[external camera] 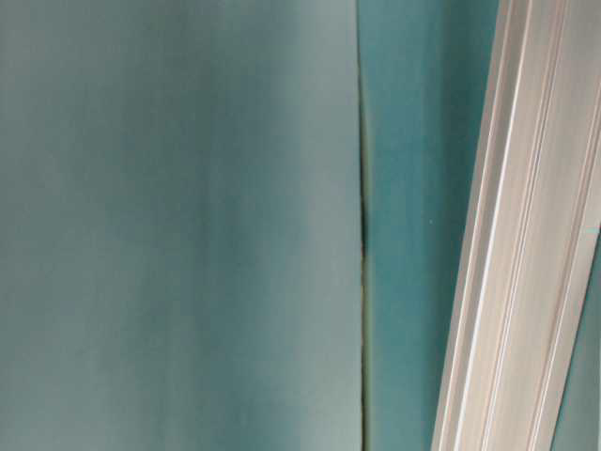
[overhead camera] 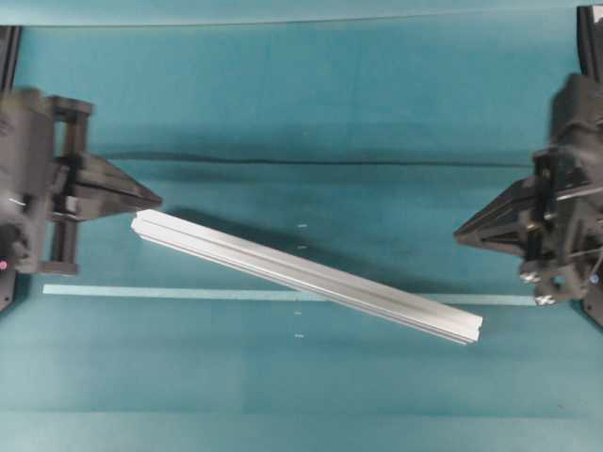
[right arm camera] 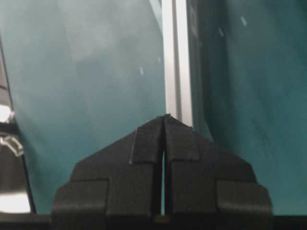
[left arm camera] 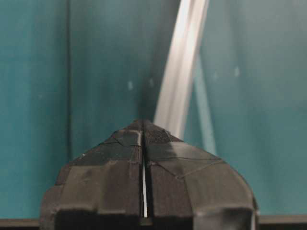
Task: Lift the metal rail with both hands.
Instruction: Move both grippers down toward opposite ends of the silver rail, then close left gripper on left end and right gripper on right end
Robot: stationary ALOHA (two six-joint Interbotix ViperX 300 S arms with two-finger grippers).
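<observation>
Across the table's (overhead camera: pixel 283 85) middle the rail (overhead camera: pixel 306 277) lies slanted and untouched, while the left hand (overhead camera: pixel 155 200) and right hand (overhead camera: pixel 459 235), both shut and empty, flank its ends, likely staged for a two-sided grasp.

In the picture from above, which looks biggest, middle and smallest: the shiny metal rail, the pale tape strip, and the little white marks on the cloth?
Largest to smallest in the overhead view:
1. Metal rail: long and thick.
2. Pale tape strip: even longer, but very thin.
3. Little white marks: tiny.
By length alone, the tape strip would come first.
</observation>
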